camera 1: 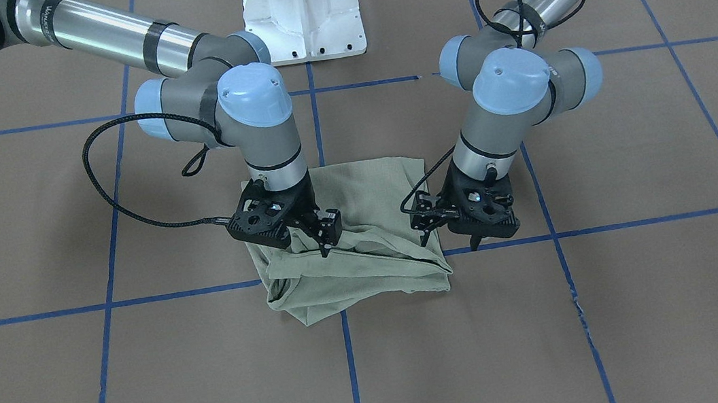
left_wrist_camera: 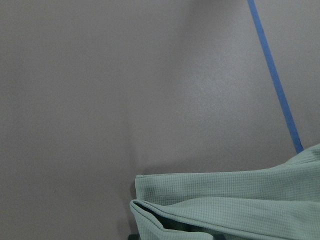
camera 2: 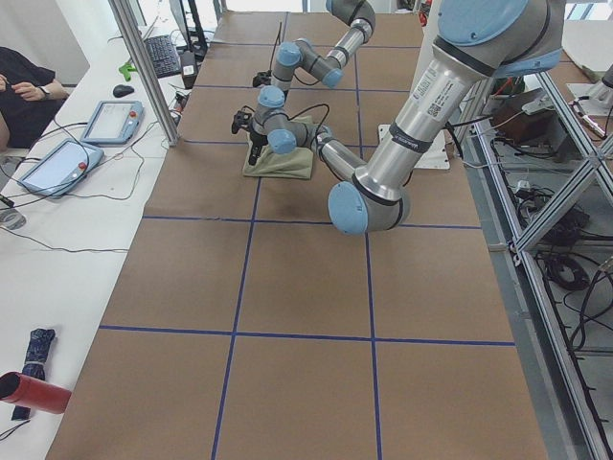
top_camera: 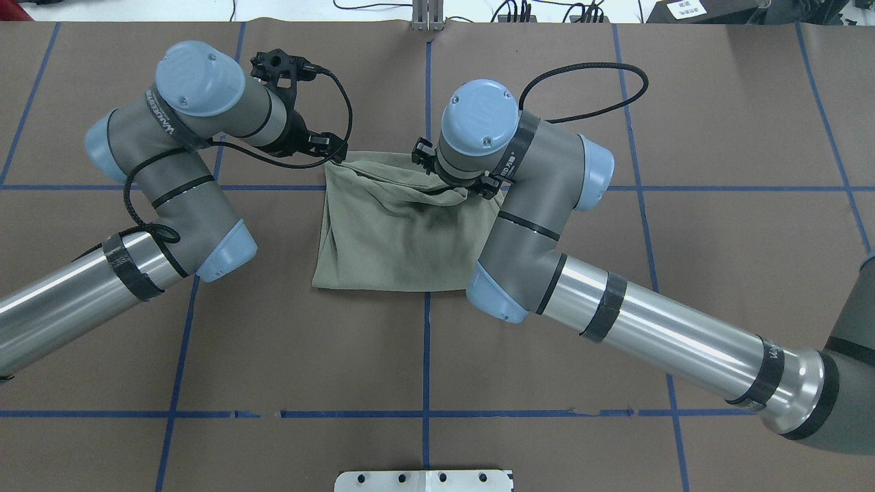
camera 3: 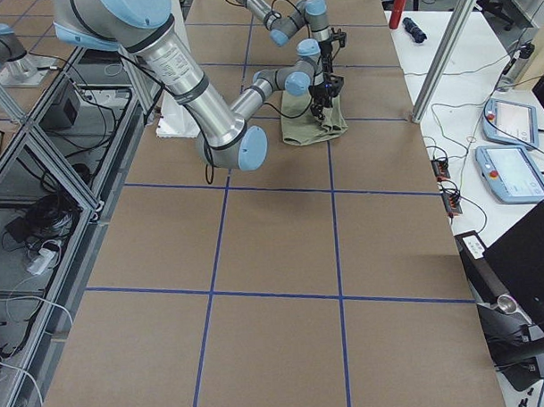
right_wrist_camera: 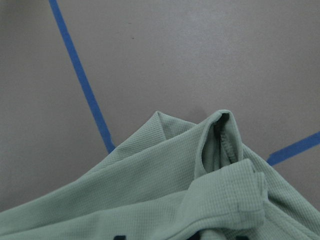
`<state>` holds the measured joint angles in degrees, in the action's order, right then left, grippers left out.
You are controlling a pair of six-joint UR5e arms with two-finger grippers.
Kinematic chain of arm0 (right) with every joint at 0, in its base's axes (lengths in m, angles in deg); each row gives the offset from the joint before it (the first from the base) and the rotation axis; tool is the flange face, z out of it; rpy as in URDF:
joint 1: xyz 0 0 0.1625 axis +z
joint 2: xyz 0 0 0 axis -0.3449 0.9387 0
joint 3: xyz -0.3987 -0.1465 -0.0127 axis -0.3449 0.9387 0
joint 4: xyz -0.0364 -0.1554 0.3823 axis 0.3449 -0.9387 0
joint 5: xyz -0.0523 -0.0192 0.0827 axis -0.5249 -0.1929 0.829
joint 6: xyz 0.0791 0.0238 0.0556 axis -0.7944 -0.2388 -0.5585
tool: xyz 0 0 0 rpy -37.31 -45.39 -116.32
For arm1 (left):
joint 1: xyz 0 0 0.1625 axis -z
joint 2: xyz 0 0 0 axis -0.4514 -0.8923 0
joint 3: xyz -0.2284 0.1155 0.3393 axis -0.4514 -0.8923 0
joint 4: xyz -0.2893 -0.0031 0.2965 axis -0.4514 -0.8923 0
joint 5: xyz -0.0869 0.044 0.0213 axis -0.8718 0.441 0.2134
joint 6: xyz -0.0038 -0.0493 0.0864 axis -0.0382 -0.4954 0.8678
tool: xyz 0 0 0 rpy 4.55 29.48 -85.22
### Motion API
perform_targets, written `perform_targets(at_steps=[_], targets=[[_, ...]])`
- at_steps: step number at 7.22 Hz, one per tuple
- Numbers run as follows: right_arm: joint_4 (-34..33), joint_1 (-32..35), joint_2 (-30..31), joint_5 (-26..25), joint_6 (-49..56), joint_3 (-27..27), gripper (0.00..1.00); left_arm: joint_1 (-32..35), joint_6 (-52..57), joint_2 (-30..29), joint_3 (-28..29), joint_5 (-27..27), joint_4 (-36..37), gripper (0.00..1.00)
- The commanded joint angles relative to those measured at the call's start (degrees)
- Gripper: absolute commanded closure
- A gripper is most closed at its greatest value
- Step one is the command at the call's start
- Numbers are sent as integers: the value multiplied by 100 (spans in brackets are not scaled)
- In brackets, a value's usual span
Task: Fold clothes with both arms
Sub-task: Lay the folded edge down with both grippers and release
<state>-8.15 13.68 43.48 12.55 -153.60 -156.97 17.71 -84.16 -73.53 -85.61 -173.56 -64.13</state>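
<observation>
Shirt (camera 1: 362,228): soft, light, slumps; I'd take its far corners.
Left jaws (camera 1: 472,232): open, empty.
Right jaws (camera 1: 324,236): open above shirt.

brown table (top_camera: 718,239) with blue tape lines (top_camera: 426,355); folded shirt (top_camera: 396,232) on it.

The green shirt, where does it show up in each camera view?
Front-facing: shirt, centre.
Overhead: centre.
Exterior left: small, upper middle.
Exterior right: small, upper middle.
Left wrist: bottom right.
Right wrist: lower half.
Shared landmark: the blue tape crossing by the shirt.
</observation>
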Motion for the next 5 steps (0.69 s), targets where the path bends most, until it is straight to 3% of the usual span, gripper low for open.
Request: perform_targets(at_steps=[1,4,5], targets=[[-26,-474,42,-369,174,-4,0,90,144,83,0,-168,-70,0],[-1174,-502,25,-301,1272,-627,0,81,82,92,18,-151,-79,0],[-1169,-590,-1,-380,1274,-489,0,81,82,92,18,-168,-79,0]])
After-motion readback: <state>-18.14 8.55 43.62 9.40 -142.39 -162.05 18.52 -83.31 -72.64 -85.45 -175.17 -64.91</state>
